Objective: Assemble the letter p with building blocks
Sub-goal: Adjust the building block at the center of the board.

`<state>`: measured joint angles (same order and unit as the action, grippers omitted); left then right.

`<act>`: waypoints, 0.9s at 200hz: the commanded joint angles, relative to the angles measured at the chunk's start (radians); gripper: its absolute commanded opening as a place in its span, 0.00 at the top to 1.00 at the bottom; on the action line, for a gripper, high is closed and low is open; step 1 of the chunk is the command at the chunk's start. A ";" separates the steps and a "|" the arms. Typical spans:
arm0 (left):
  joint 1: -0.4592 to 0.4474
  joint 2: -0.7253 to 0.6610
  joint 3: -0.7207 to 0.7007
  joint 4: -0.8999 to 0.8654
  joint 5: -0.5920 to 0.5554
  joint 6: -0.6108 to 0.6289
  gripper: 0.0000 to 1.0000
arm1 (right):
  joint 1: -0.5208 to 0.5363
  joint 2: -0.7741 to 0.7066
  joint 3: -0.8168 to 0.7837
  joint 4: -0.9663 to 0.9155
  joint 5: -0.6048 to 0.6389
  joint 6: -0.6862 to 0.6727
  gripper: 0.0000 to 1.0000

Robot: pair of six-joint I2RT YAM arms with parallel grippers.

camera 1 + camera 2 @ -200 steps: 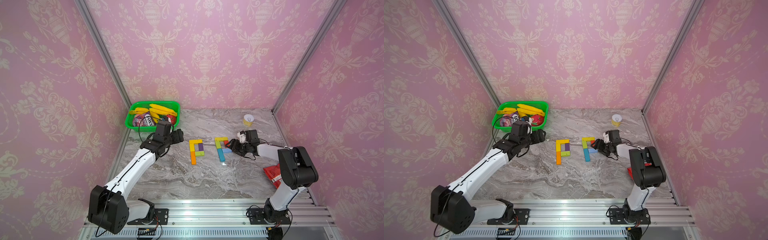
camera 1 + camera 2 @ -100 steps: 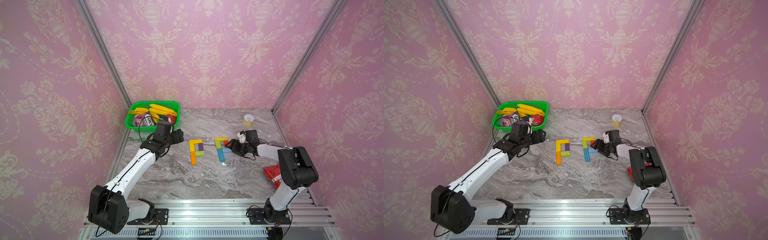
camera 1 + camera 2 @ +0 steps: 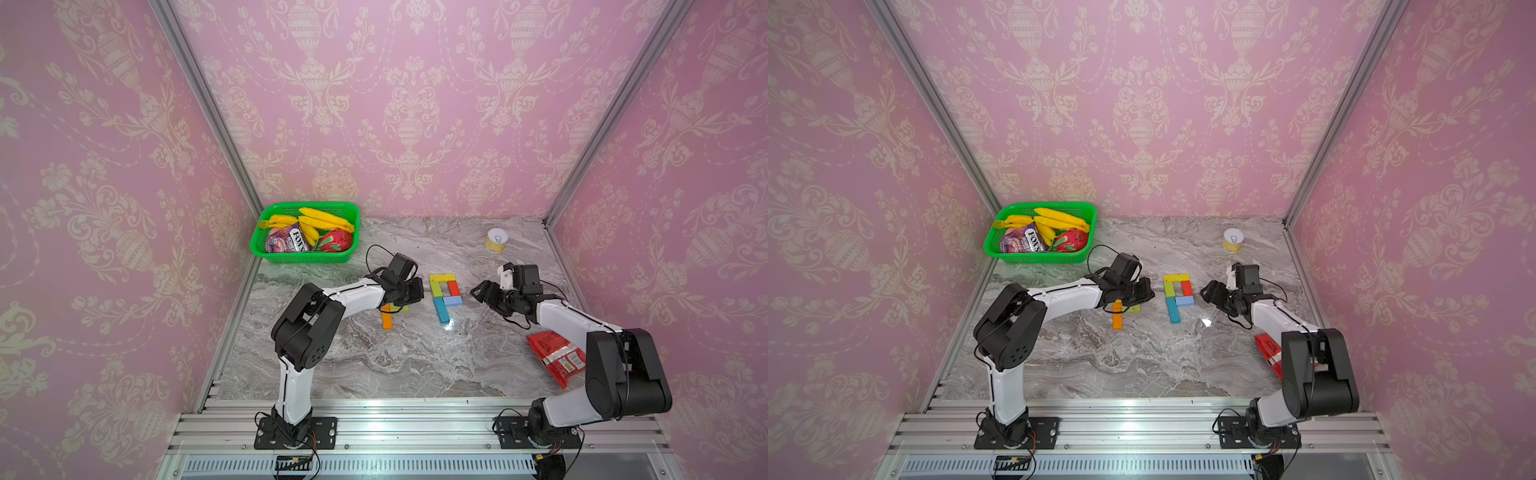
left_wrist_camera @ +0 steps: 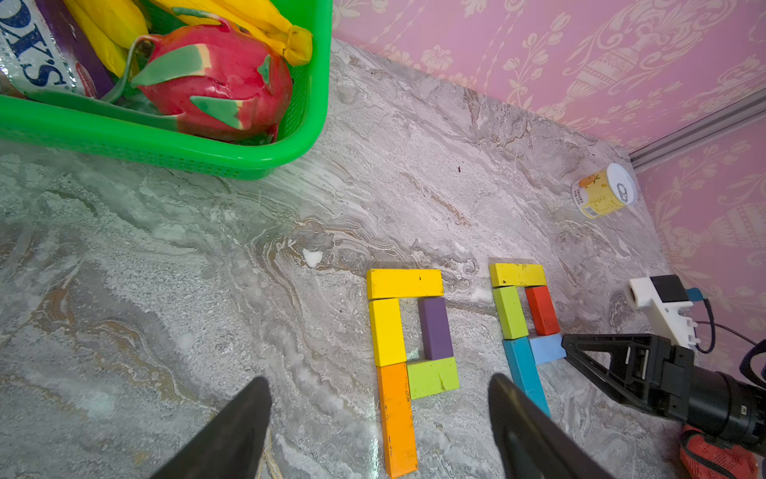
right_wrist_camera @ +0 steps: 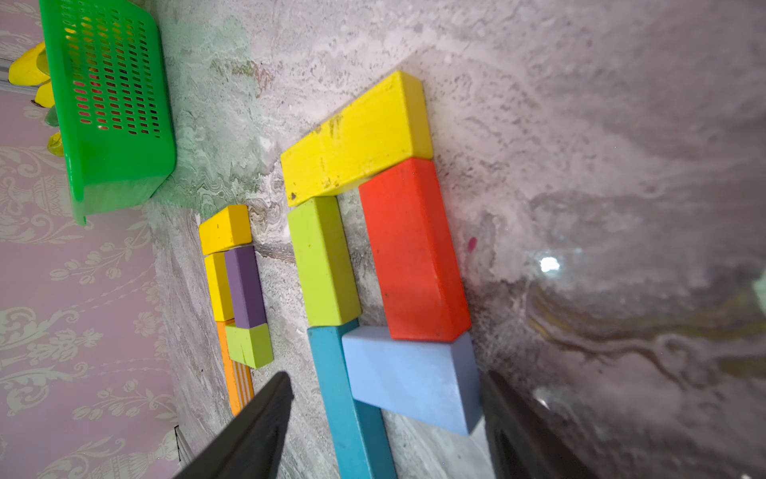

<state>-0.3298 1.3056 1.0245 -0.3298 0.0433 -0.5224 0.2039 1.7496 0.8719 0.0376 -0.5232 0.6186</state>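
Three walls in pink wallpaper, cream urn-and-vine print. I see aluminium posts at both back corners. The table: grey veined marble, glossy, one glare spot near centre. Aluminium rail along its front edge.

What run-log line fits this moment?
building blocks: laid as two P shapes | left tool: open, empty, by orange block | right tool: open, empty, by light blue block

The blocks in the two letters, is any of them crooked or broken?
Mostly neat. The light blue block looks a little crooked: it slants against the teal block beside it. The orange block has scratched, worn paint. Nothing looks broken or spilled.
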 commanded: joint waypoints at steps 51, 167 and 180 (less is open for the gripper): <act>-0.020 0.067 -0.060 0.109 0.171 -0.113 0.20 | 0.006 -0.140 -0.074 -0.098 0.142 -0.029 0.23; -0.292 0.646 0.223 0.273 0.288 -0.312 0.89 | -0.094 -0.285 -0.127 -0.145 0.131 -0.106 0.24; -0.305 0.666 0.251 0.267 0.285 -0.315 0.92 | -0.108 -0.279 -0.132 -0.134 0.108 -0.112 0.24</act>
<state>-0.6189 1.9377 1.2015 -0.0933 0.3088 -0.8032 0.1192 1.4841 0.7650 -0.0753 -0.3717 0.5491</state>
